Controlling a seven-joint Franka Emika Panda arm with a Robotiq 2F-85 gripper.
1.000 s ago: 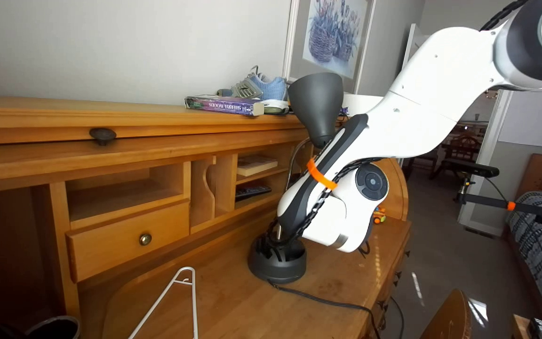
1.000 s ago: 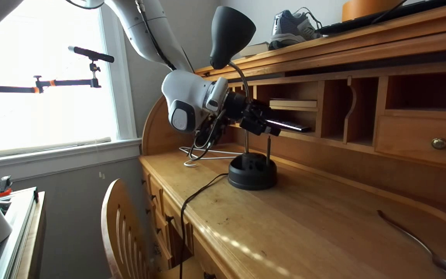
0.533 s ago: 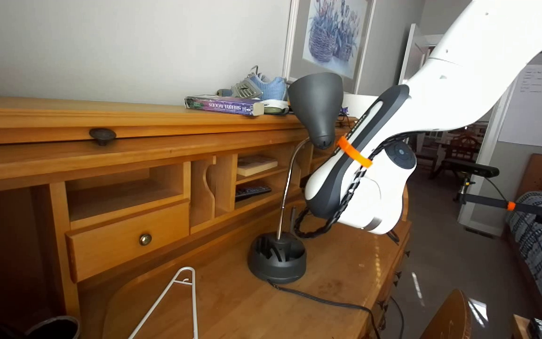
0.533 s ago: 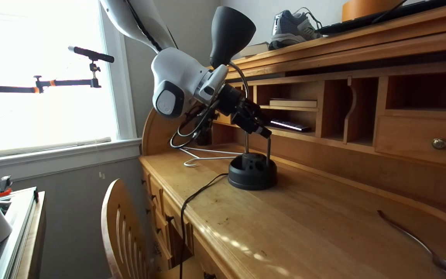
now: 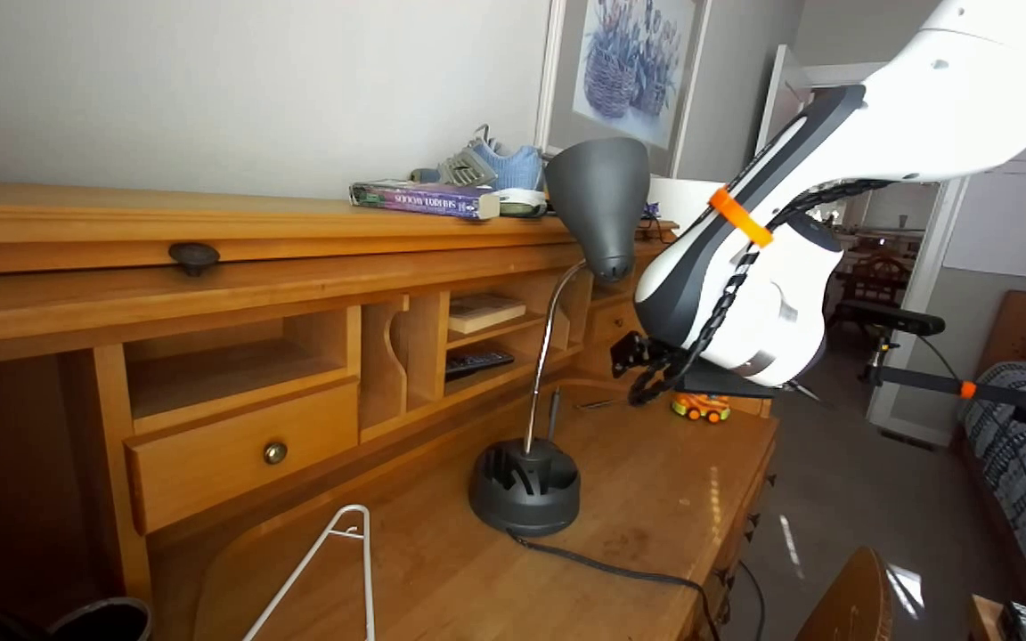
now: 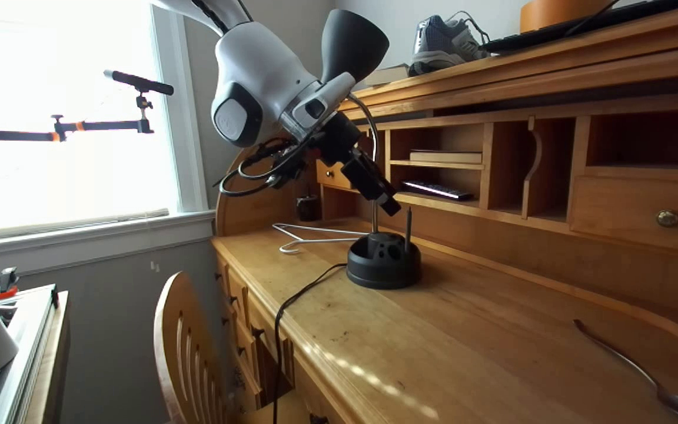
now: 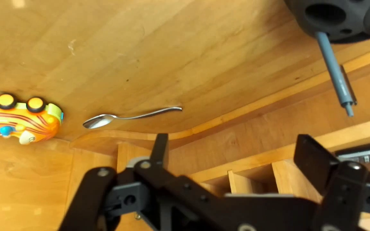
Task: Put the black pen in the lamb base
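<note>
Wrist view, from its left edge: an orange toy [image 7: 21, 120] on wheels stands on the worktop [image 7: 108, 61], well apart from the lamp base [image 7: 305, 19], which shows partly in the upper right corner. A spoon [image 7: 130, 117] lies between the two, its handle pointing toward the lamp base. Further right, below the lamp base in the picture, the fingers [image 7: 160, 152] are spread wide, the desk's wooden back [image 7: 230, 141] showing between them. Above the finger at picture right, and apart from it, the black pen [image 7: 334, 72] sticks out of the lamp base near its rim; it lies outside the space between the fingers. Which opening holds it cannot be told. A dark remote [image 7: 368, 155] shows at the right edge, below the lamp base.

In both exterior views a white hanger [image 5: 368, 570] lies to the left of the lamp base. In an exterior view the fingers [image 6: 387, 203] hang above the lamp base, slanting down, and the black pen [image 6: 408, 229] rises almost upright at its right side, a slim gap from the fingertips. In an exterior view the pen [image 5: 554, 415] stands just right of the lamp base's metal stem [image 5: 541, 356]; further right the white arm [image 5: 736, 294] is higher than the lamp base.
</note>
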